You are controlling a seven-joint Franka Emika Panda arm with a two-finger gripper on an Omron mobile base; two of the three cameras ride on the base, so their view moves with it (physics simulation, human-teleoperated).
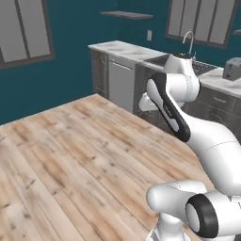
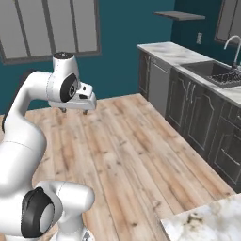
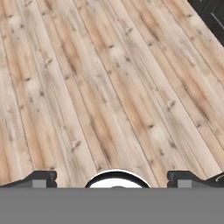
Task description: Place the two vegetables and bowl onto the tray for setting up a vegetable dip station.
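My gripper [image 2: 74, 111] hangs open over the light wooden plank floor [image 2: 132, 150], its jaws pointing down with nothing between them. In the hand view the two dark fingertips [image 3: 41, 178] stand far apart at the bottom, and my gripper [image 3: 113, 179] faces bare floor planks [image 3: 109, 87]. The two vegetables, the bowl and the tray are out of view.
Dark cabinets [image 2: 197, 117] under a marble counter [image 1: 122, 49] run along the far wall, with a sink and tap [image 2: 230, 47], a dishwasher [image 1: 121, 82] and a toaster [image 1: 231, 68]. A marble counter corner [image 2: 207, 223] juts in at the near right.
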